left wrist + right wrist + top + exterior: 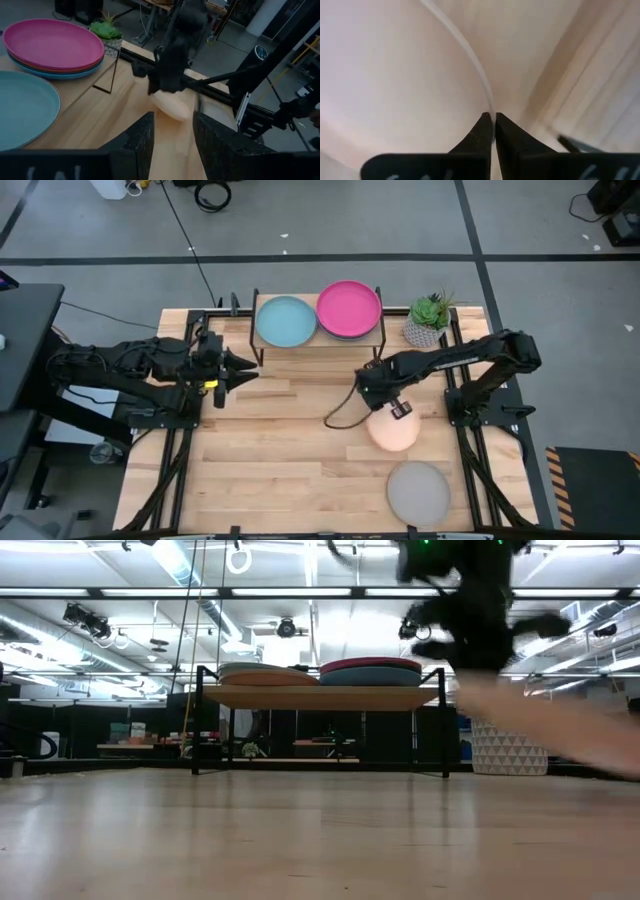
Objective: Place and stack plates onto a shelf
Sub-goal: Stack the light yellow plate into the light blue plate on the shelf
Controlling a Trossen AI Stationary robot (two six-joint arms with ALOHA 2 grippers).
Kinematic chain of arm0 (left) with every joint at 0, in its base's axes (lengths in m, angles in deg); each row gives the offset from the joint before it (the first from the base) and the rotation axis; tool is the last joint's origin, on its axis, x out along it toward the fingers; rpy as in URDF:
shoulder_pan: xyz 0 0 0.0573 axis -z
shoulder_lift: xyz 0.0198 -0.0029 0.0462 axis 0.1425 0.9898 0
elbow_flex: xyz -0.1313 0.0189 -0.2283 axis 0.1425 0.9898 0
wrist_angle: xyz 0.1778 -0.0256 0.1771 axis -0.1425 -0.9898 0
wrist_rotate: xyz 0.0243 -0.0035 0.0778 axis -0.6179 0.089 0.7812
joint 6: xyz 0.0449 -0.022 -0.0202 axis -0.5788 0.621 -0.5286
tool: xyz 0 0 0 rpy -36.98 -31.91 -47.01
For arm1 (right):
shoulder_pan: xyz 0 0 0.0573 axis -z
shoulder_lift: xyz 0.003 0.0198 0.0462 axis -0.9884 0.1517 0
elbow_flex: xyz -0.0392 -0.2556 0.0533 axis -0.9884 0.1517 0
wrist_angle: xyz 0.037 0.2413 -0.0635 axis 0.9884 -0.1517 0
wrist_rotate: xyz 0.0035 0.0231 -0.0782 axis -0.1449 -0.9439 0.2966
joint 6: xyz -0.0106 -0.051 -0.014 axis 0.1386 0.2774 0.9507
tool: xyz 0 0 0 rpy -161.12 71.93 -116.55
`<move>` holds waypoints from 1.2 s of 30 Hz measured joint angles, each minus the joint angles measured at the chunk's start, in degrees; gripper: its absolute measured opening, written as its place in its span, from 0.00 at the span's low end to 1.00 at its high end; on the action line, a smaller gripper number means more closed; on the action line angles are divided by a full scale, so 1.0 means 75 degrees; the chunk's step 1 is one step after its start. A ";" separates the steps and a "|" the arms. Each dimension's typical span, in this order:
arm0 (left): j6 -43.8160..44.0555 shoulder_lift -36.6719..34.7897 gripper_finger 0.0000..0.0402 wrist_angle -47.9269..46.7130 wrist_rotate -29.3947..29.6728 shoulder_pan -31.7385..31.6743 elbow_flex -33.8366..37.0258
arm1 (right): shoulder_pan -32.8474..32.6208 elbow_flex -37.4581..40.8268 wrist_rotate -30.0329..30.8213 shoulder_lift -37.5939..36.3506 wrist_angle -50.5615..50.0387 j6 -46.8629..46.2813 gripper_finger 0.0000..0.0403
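Slatted wooden table (270, 460); shelf (320, 340) at its far edge, bearing a light blue plate (285, 321) and a magenta-topped stack (348, 308); grey plate (418, 491) on the table, near edge; cream plate (393, 430) pinched by its rim in the right gripper (493, 125), lifted and tilted; left gripper (172, 135) parted, empty, waiting left of the shelf. Risk: thin rim grip may slip; the plate could clip the shelf edge.

no readable text, labels, numbers, signs
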 joint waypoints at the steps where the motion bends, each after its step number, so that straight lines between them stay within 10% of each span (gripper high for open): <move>1: 0.0003 0.0002 0.35 0.0023 0.0015 -0.0011 0.0000 | 0.0048 -0.0265 -0.0388 -0.0076 -0.0007 -0.0396 0.03; 18: -0.1552 0.1116 0.38 0.0956 0.0184 -0.0016 -0.0678 | 0.2445 -0.3932 -0.5286 -0.0129 0.0101 -0.6399 0.04; 36: -0.9571 0.4645 0.65 0.0780 0.1478 0.0432 -0.3450 | 0.2880 -0.3949 -0.7007 -0.0126 -0.1720 -0.7020 0.04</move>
